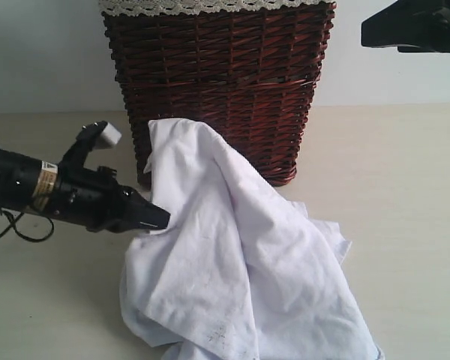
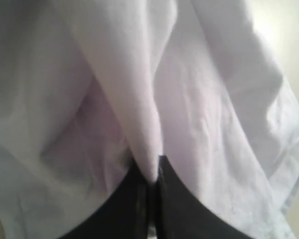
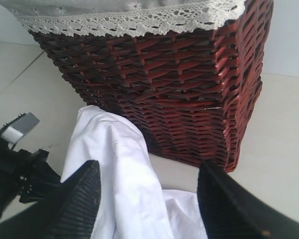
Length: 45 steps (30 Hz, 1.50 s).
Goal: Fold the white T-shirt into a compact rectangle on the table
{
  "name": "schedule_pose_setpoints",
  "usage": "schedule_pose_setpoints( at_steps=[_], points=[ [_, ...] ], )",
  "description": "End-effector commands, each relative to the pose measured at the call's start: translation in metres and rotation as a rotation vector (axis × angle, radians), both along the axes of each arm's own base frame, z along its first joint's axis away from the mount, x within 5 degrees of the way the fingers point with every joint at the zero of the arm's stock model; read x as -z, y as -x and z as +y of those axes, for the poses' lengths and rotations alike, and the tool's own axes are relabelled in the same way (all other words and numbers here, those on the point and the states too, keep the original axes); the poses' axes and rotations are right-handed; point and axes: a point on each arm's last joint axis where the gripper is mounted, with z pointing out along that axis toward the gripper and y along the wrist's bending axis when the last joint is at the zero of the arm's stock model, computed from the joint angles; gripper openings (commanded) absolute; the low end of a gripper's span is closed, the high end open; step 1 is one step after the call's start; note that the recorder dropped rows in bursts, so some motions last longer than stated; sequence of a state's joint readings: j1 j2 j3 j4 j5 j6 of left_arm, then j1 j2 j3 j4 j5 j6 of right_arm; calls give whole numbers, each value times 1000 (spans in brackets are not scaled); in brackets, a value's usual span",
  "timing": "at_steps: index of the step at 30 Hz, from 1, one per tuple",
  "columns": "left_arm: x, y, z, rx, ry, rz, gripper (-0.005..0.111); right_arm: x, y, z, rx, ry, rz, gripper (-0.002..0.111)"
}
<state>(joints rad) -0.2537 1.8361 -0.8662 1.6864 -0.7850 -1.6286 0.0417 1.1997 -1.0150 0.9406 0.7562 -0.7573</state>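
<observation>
though wrinkled all over, white t-shirt (image 1: pixel 232 262) a peaked heap

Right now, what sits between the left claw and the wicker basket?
Only a raised fold of the white T-shirt, pinched by the left gripper; the exterior view shows it.

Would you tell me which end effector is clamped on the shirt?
The left end effector, shut on the wrinkled white cotton T-shirt; the right end effector hangs open.

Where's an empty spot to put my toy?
Bare table lies right of the wicker basket and white T-shirt, and in front of the left arm. The middle is crowded: the shirt leans on the basket, with the left tool pinching it.
</observation>
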Motion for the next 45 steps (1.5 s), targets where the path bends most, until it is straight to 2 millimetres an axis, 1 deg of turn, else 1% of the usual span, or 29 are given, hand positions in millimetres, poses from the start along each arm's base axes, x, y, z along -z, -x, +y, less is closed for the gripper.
schedule_pose_setpoints(
  at_steps=[1,3,4,5,7,8,10,12,14,18,20,23,25,28,30,32,33,34,36,38,41,42,45],
  points=[
    [-52,-2,22,-127,116,60,0,-2,-1,-1,0,-1,-2,57],
    [-78,-1,42,-219,188,88,0,-2,0,-1,-1,-1,-1,57],
    [-87,-1,53,-261,219,101,0,-2,0,-1,-3,-1,0,57],
    [-101,2,63,-274,258,93,0,-2,0,-1,-6,-1,3,57],
    [-120,7,81,-295,305,66,0,-2,0,0,-11,-1,6,57],
    [-133,11,94,-314,329,39,0,-2,1,0,-13,-1,8,57],
    [-150,16,116,-375,344,-17,0,-1,1,0,-15,-2,9,57],
    [-162,21,139,-473,332,-88,0,-1,1,0,-21,-2,13,57],
    [-167,21,162,-597,303,-140,0,-1,2,0,-24,-2,16,57],
    [-170,24,191,-750,265,-195,0,-1,2,1,-28,-2,19,57],
    [-170,24,198,-796,250,-208,0,-1,2,1,-25,-6,19,57],
    [-168,21,202,-840,230,-217,2,-1,2,1,-21,-20,35,57],
    [-167,20,203,-860,219,-225,11,0,3,2,-32,-20,45,56],
    [-167,19,205,-878,211,-230,37,3,2,2,-44,-14,63,55],
    [-168,19,204,-875,217,-230,59,5,1,3,-48,-15,74,55],
    [-170,17,197,-860,259,-226,71,6,-1,3,-48,-15,80,55],
    [-172,16,191,-842,297,-221,74,6,-1,3,-48,-15,80,55],
    [-175,15,185,-817,334,-214,75,6,-1,3,-48,-15,80,55],
    [-181,16,165,-705,413,-216,75,6,-1,3,-47,-20,80,55],
    [-182,19,138,-526,394,-261,75,6,-1,3,-47,-22,80,55],
    [-170,27,94,-291,248,-250,75,6,-1,3,-47,-26,80,55],
    [-164,31,77,-220,238,-254,74,6,-1,3,-47,-26,80,55],
    [-139,52,37,-8,196,-279,68,6,0,3,-50,-26,82,55]
  ],
)
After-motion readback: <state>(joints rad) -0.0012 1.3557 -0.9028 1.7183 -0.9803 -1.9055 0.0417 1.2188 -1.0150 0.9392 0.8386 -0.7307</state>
